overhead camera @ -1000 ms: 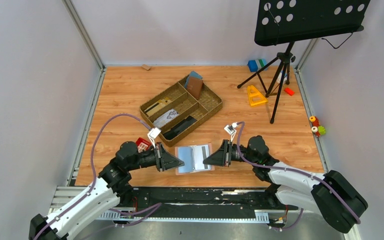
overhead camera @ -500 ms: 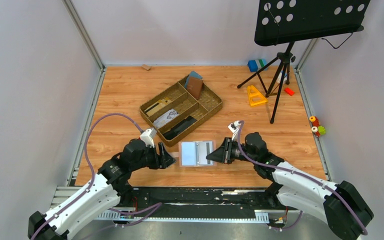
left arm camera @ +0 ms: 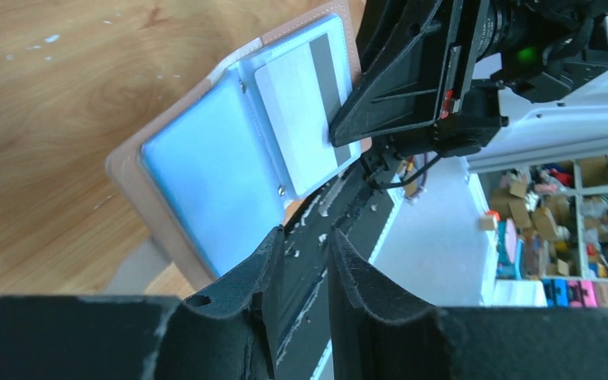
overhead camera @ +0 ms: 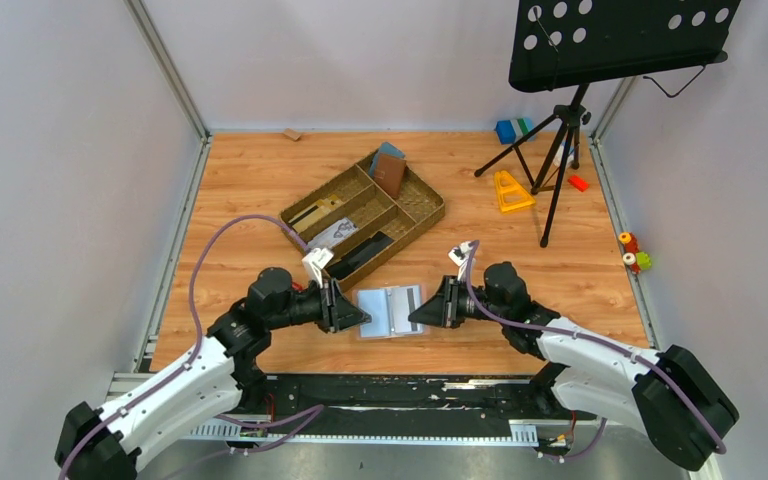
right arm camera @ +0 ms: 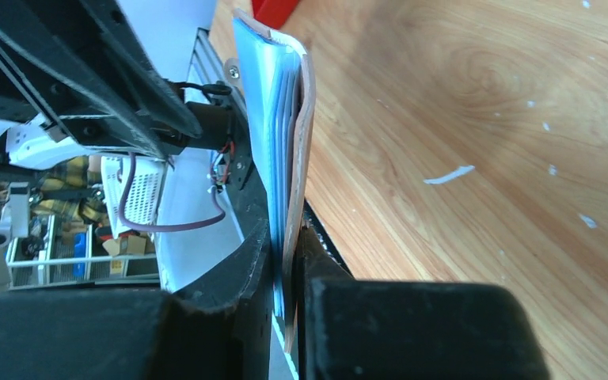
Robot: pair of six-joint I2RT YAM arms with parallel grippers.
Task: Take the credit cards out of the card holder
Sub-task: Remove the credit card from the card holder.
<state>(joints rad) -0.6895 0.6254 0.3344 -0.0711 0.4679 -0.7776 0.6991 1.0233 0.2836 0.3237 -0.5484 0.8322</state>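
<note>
The right gripper is closed on the holder. In its wrist view the holder stands edge-on between the two fingers, so only the tan cover and the thin edges of the blue sleeves show. Both inner faces are hidden there, and the near end of the holder is lost behind the fingers.

From above, the holder is open, held up above the table between the two grippers. Its right edge is in the tip of the right gripper, and the left gripper is just beside its left edge.

In the left wrist view the left gripper has its jaws narrow, with a small gap and nothing inside it. The near corner of the holder goes partly behind the left finger, and contact cannot be judged.

A white card with a dark stripe sits in the half far from the left gripper. The tip of the right gripper covers one side of it.

Any writing on the card or the holder cannot be read. A red thing is cut off at the top edge beyond the holder, and the shelves past the table are too blurred for labels
</note>
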